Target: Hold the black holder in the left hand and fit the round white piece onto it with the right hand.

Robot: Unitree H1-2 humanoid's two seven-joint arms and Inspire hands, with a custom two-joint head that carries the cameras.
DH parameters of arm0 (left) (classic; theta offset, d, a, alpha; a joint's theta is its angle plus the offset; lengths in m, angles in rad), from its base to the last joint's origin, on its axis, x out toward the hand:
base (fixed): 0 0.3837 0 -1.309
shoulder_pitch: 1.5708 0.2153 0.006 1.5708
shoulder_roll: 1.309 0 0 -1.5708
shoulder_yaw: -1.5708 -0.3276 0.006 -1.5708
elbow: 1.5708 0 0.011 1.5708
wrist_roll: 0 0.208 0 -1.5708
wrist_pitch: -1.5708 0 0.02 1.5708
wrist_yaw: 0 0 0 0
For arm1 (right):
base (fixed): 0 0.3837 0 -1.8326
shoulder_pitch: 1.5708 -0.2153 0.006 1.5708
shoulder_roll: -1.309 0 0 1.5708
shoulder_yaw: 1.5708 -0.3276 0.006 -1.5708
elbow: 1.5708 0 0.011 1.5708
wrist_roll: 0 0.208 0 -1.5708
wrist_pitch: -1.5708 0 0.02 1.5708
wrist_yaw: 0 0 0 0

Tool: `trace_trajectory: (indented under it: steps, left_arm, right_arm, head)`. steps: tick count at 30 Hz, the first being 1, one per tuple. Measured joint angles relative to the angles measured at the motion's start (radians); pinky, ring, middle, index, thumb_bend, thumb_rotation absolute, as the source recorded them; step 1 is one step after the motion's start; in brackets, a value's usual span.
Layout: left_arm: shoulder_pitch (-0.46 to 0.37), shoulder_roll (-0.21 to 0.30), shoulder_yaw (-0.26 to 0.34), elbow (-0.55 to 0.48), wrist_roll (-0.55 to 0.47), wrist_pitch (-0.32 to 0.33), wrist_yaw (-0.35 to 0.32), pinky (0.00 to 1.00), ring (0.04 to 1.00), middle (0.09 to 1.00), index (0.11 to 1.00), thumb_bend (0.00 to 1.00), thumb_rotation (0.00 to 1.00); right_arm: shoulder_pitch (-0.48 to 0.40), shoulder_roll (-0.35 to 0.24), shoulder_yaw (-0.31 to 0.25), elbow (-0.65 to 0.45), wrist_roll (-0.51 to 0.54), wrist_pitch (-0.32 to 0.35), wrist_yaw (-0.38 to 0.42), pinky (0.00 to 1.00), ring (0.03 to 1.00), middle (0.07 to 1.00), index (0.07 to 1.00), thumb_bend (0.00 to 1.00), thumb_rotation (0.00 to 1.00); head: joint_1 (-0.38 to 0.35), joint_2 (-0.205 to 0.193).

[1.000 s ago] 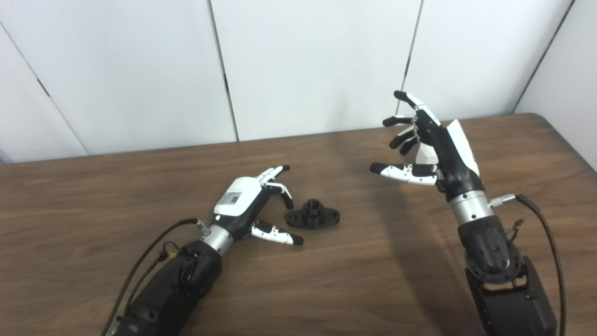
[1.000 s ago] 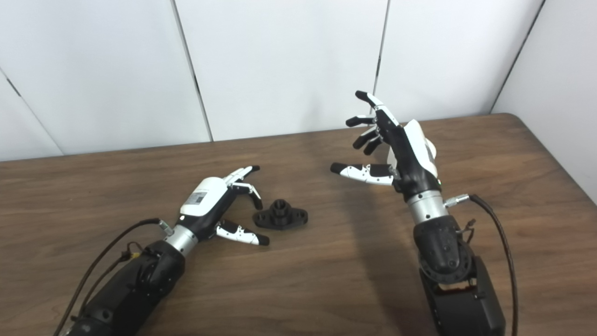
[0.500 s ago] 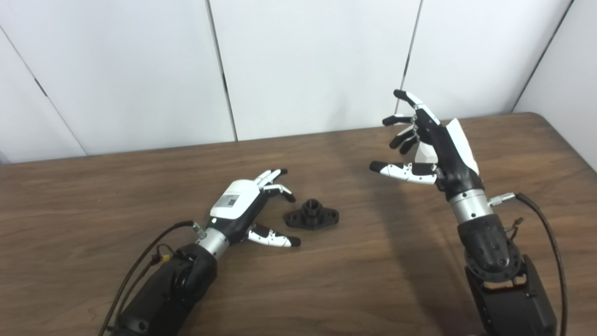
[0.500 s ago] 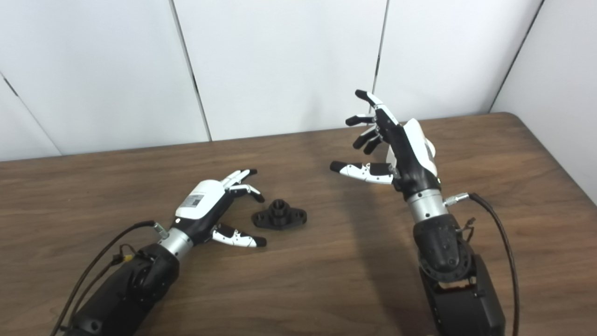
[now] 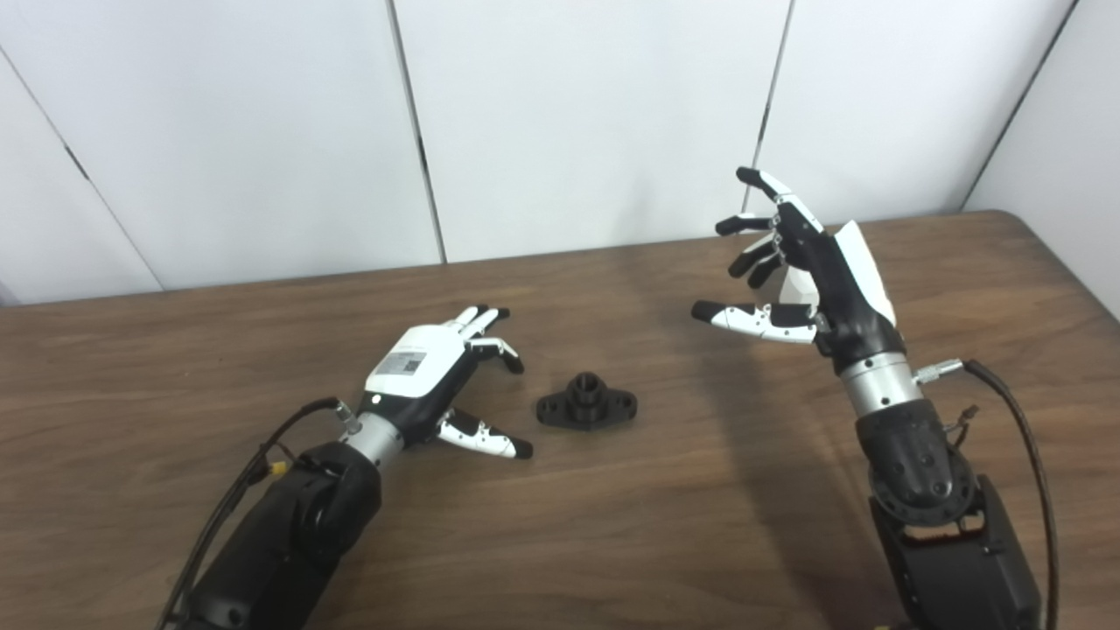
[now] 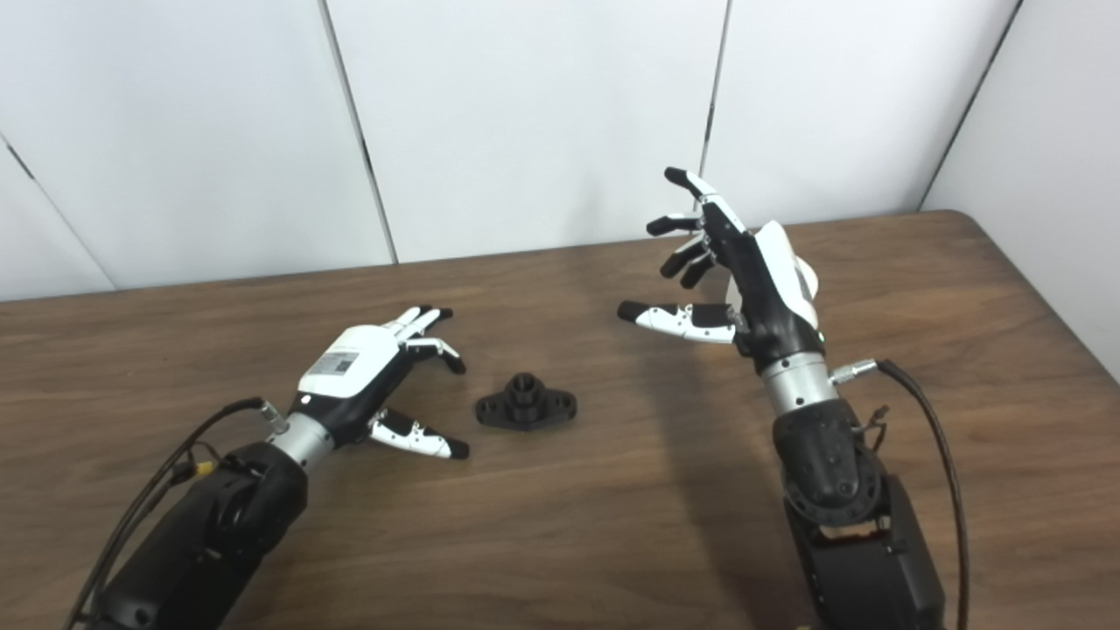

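The black holder [image 5: 586, 409], a small flanged base with a short upright hub, lies on the brown table [image 5: 665, 525] near its middle, untouched. My left hand [image 5: 433, 376] rests low on the table to the left of it, open, with a clear gap between its fingertips [image 5: 521, 451] and the holder. My right hand [image 5: 809, 271] hovers above the table's back right, open with fingers spread and thumb pointing left, holding nothing. A patch of white [image 5: 794, 287] shows behind that hand; I cannot tell whether it is the round white piece.
White wall panels [image 5: 569, 122] stand right behind the table's far edge. The table's rounded right corner [image 5: 1015, 219] lies just beyond my right hand. Cables [image 5: 1024, 437] trail from both forearms over the tabletop.
My left hand has slid left and back, away from the black holder, widening the gap. The holder has stayed put. My right hand has barely moved.
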Motion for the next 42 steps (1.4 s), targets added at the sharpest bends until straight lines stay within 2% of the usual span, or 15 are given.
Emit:
trace_trajectory:
  steps: [4,18,27,31,42]
  left_arm:
    - [-0.001,-0.014,0.003,0.036,0.002,-0.008,0.037,1.0,1.0,0.981,0.664,1.0,0.29]
    - [-0.005,-0.051,0.004,0.121,-0.002,-0.034,0.13,1.0,1.0,0.975,0.66,1.0,0.31]
    - [-0.005,-0.079,-0.001,0.14,-0.021,-0.036,0.122,1.0,1.0,0.995,0.662,1.0,0.32]
    - [-0.01,-0.091,0.0,0.174,-0.035,-0.056,0.143,1.0,1.0,0.999,0.657,1.0,0.33]
    - [-0.015,-0.096,-0.011,0.188,-0.051,-0.058,0.153,1.0,1.0,0.99,0.661,1.0,0.36]
  right_arm:
    - [0.0,0.0,0.0,0.0,0.0,0.0,0.0,0.39,0.503,0.689,0.908,0.59,0.19]
    - [0.0,0.001,0.001,0.0,0.0,0.0,0.0,0.39,0.505,0.685,0.893,0.6,0.18]
    - [0.0,0.015,0.002,0.0,0.0,0.001,0.0,0.39,0.505,0.685,0.894,0.6,0.18]
    - [0.0,0.02,0.002,0.0,-0.002,0.001,0.0,0.4,0.509,0.683,0.893,0.6,0.16]
    - [0.0,0.02,0.002,-0.001,-0.002,0.001,0.0,0.4,0.509,0.686,0.895,0.59,0.16]
  head:
    - [0.003,0.002]
    - [0.005,0.009]
    - [-0.003,0.014]
    - [-0.005,0.015]
    - [-0.011,0.018]
